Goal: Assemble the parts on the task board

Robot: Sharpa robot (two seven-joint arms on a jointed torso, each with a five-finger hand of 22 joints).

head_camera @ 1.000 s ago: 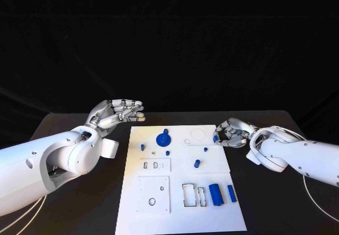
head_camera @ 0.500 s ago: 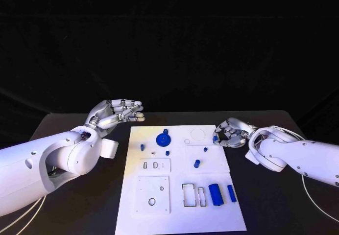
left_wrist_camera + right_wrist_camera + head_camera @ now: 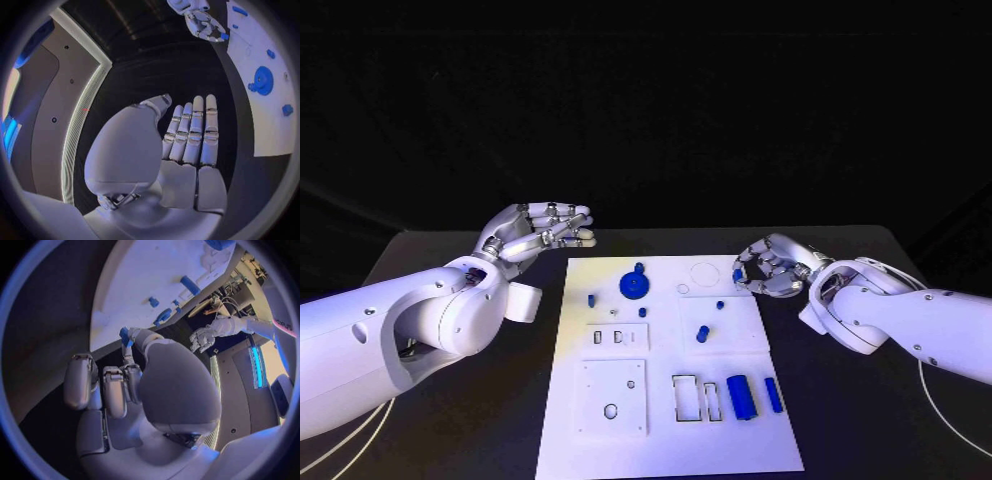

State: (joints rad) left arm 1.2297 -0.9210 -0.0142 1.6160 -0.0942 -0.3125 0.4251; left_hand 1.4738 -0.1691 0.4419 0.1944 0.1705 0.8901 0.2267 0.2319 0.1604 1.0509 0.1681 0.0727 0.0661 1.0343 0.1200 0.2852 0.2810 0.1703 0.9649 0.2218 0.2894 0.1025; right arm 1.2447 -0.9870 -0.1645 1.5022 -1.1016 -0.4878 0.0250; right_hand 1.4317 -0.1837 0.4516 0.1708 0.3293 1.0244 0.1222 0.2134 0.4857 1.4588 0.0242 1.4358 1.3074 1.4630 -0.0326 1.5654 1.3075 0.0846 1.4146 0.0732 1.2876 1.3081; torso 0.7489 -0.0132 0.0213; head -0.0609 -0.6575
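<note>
Meanwhile the right robot hand [image 3: 769,270] pinches a small blue part [image 3: 124,334] just beside the task board's [image 3: 661,440] right edge.

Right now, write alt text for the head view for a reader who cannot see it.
A white task board carrying small blue parts lies on a black table between two white arms. The right robot hand pinches a small blue part at the board's right edge; the left robot hand hovers open beyond its far left corner.
</note>
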